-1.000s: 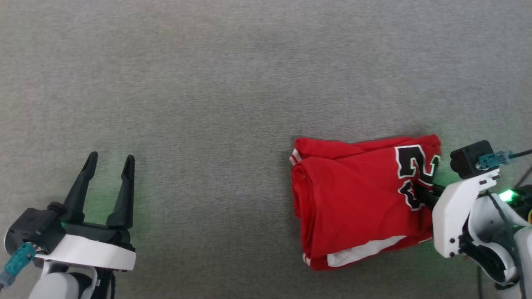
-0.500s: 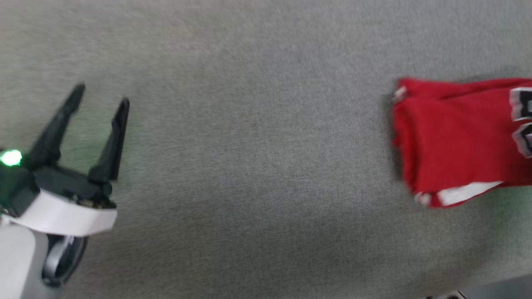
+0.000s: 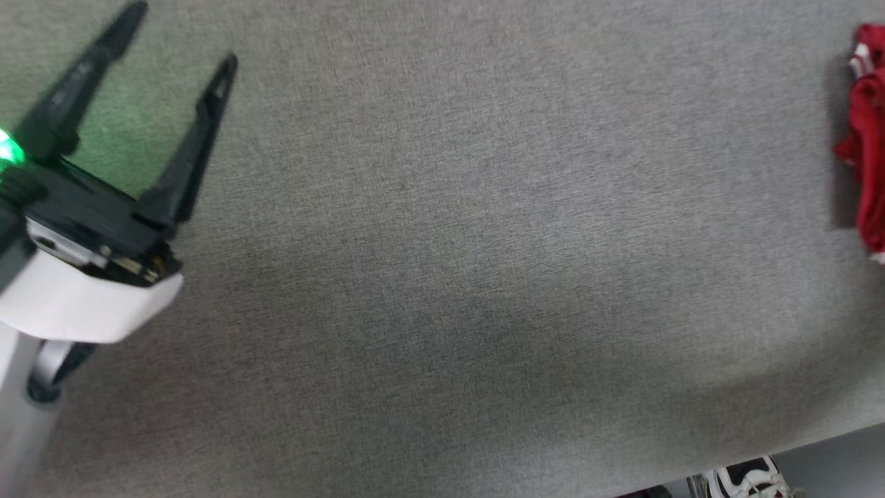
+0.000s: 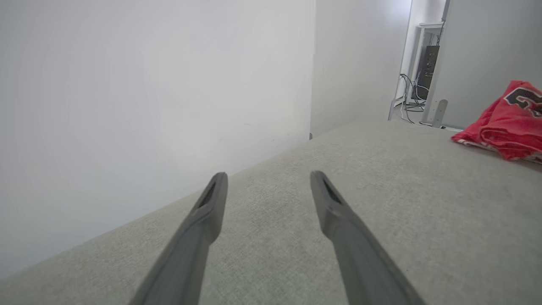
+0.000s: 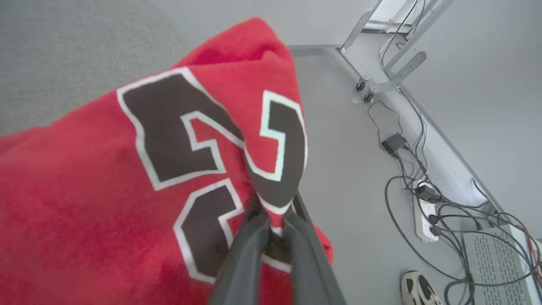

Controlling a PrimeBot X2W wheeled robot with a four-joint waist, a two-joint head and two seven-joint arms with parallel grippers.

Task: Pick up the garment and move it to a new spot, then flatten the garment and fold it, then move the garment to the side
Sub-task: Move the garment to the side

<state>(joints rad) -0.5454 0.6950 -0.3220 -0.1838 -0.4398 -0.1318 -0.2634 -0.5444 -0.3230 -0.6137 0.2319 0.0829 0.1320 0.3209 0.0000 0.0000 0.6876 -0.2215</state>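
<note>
Under the head camera: one grey woven surface (image 3: 442,277); a strip of pale floor (image 3: 843,456) at the lower right corner, with one white shoe (image 3: 750,481) on it.
left gripper (image 3: 181,35): one, at the upper left over the surface, jaws spread wide, nothing between them.
garment (image 3: 868,138): one, red, cut off by the right edge, lying on the surface, well apart from the left gripper.
left wrist view, room: one plain white wall (image 4: 127,84) beyond the surface's far edge; dark cables (image 4: 413,95) on the floor at the upper right.
left wrist view, fingers (image 4: 203,220): two, wide apart, empty, above bare surface.
left wrist view, garment: bunched on the surface at the right edge.
right wrist view, right gripper (image 5: 275,212): two fingers pinched together on a fold of the garment, at its black, white-outlined lettering.
right wrist view, room: surface at the upper left; grey floor to the right; one metal frame (image 5: 394,72); one power strip (image 5: 423,216) amid tangled cables; one shoe at the bottom.
</note>
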